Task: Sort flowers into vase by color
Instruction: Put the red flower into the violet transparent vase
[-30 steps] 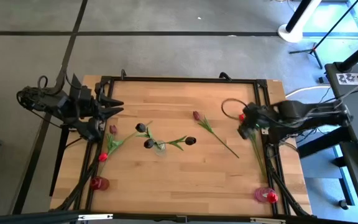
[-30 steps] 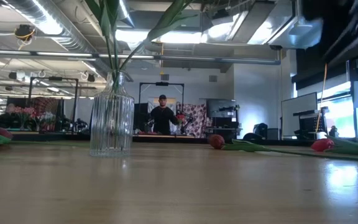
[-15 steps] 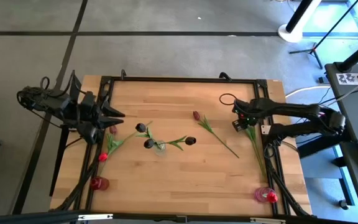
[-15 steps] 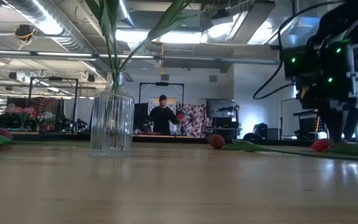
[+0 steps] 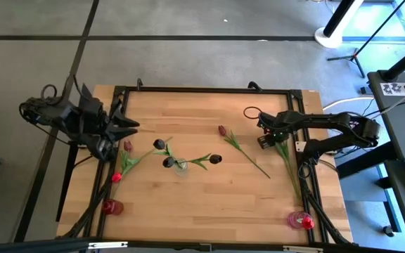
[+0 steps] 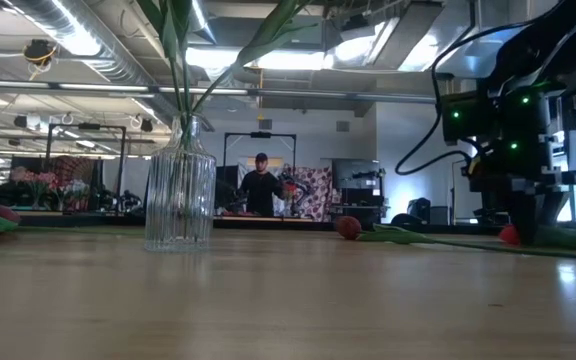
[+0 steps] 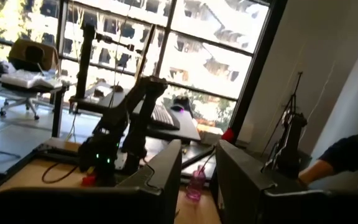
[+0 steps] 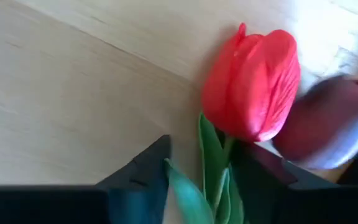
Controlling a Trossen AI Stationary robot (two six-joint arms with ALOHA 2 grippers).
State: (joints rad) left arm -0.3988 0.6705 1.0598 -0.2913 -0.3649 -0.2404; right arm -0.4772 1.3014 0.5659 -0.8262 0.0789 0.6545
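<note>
Risk: while I had the right pincer (image 8: 197,171) down over the red tulip (image 8: 252,87) at the right of the high view, its fingers spread either side of the stem just below the head, a mauve head (image 8: 328,121) lay touching the red one, so I judged a close could catch or drag both.
Second risk: thin stem (image 8: 213,168), which I judged could slip or bend in a pinch.
Left pincer (image 7: 197,180): waiting at the left edge, fingers parted, holding nothing.
Vase (image 5: 181,167): left of centre, already holding dark tulips (image 5: 168,161).
Other flowers: one loose at centre (image 5: 223,131), more at the left edge.
Tabletop (image 5: 209,190): pale wood in a black frame.
Room: concrete floor; a person (image 6: 261,188) far behind in the low view.
</note>
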